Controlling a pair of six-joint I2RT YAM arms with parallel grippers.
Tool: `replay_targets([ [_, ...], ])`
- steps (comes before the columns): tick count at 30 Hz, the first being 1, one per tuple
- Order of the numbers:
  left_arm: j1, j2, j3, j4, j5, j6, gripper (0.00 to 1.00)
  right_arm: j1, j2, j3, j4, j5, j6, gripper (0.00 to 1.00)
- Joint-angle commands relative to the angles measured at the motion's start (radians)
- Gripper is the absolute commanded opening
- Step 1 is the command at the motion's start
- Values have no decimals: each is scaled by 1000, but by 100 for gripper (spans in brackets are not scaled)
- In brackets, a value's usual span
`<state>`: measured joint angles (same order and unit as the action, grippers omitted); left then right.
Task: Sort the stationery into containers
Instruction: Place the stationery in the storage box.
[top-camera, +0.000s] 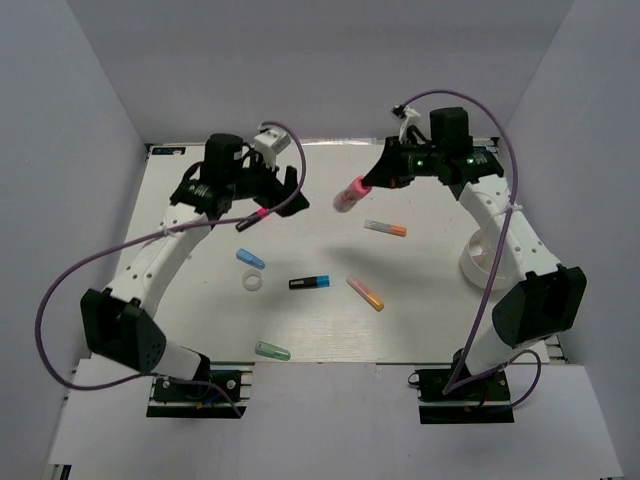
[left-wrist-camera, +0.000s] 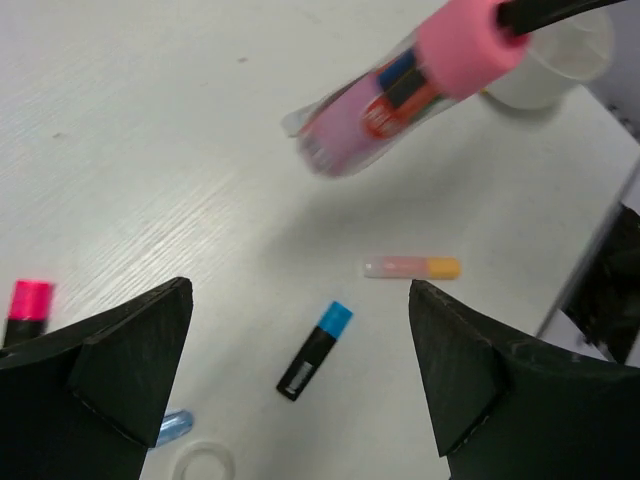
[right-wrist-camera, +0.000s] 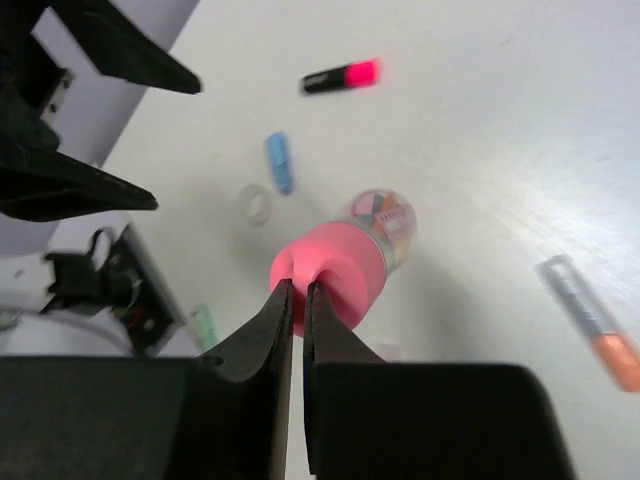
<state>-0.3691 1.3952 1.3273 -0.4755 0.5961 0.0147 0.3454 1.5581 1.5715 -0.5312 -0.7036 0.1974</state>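
My right gripper (top-camera: 368, 183) (right-wrist-camera: 298, 290) is shut on the pink cap of a clear pink-capped marker (top-camera: 348, 194) (right-wrist-camera: 340, 270) (left-wrist-camera: 400, 90), which hangs tilted in the air over the back of the table. My left gripper (top-camera: 272, 192) (left-wrist-camera: 300, 300) is open and holds nothing. It hovers at the back left above a black marker with a pink cap (top-camera: 252, 218) (left-wrist-camera: 30, 305). On the table lie a black-and-blue marker (top-camera: 310, 283) (left-wrist-camera: 314, 350), a grey-and-orange marker, a pink-and-orange marker (top-camera: 385, 229) (top-camera: 365, 293), a blue piece (top-camera: 250, 259), a white ring (top-camera: 253, 283) and a green piece (top-camera: 272, 351).
The white cup (top-camera: 480, 262) (left-wrist-camera: 550, 60) stands at the right, beside the right arm's forearm. White walls close the table on three sides. The purple cables loop off both arms.
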Motion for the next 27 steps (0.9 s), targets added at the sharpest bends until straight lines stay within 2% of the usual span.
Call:
replay_targets([
  [1,15,91,147,-118,-229,-58,98,-64,43,139,-38,143,-110,0],
  [3,15,125,170,-106,-297,-52,98,-92,75,177,-71,213,-172,0],
  [7,15,166,226,-144,-337,-24,98,-161,85,252,-168,280,-266,0],
  [14,15,200,222,-181,-367,-18,98,-282,-30,242,-349,409,-354,0],
  [20,15,232,266,-210,-369,27,98,-364,-156,251,-492,426,-403,0],
  [27,15,266,273,-187,-322,11,98,-457,-273,176,-555,426,-418,0],
])
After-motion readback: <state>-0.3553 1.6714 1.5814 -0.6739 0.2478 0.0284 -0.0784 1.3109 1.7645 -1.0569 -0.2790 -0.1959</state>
